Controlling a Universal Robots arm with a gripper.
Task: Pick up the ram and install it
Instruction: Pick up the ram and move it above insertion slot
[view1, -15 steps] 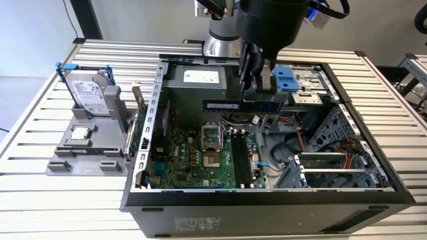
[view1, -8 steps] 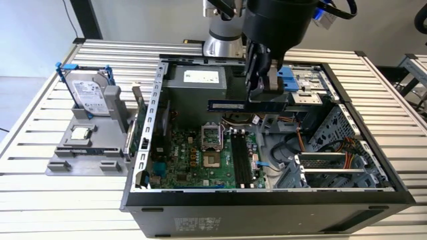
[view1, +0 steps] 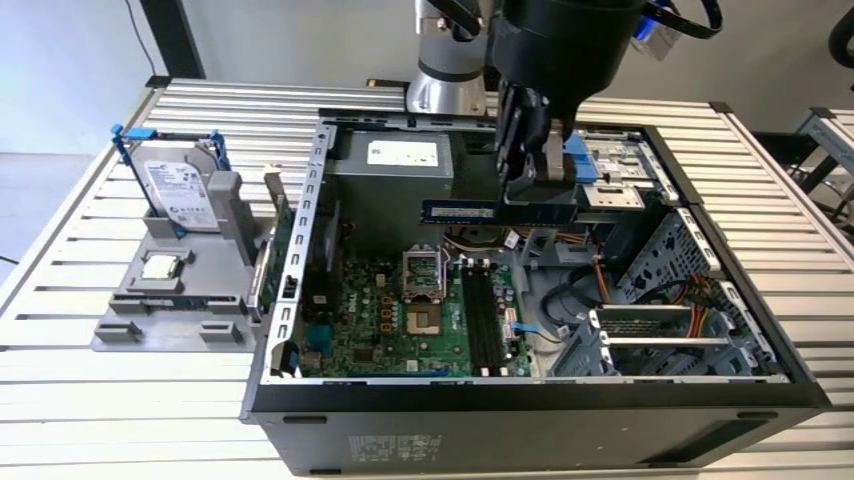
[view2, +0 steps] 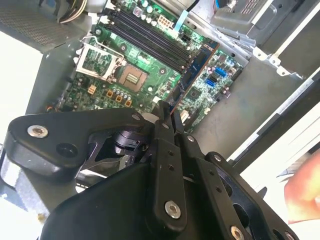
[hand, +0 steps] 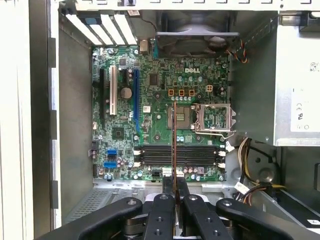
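The claw (view1: 537, 200) is pinched narrow on the ram (view1: 470, 211), gripping it near its middle, so the stick juts about equally to the exterior view's left and right; the ram hangs in the air above the open computer case (view1: 534, 398), well clear of the motherboard (view1: 387, 310); the memory slots (view1: 483, 318) lie below it, nearer the exterior camera; in the first wrist view the ram's thin edge (hand: 174, 135) crosses those slots (hand: 177, 155) roughly at right angles, so I judge its long axis unaligned with them.

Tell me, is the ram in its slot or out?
Out: the claw holds the ram above the motherboard, and the memory slots lie empty.
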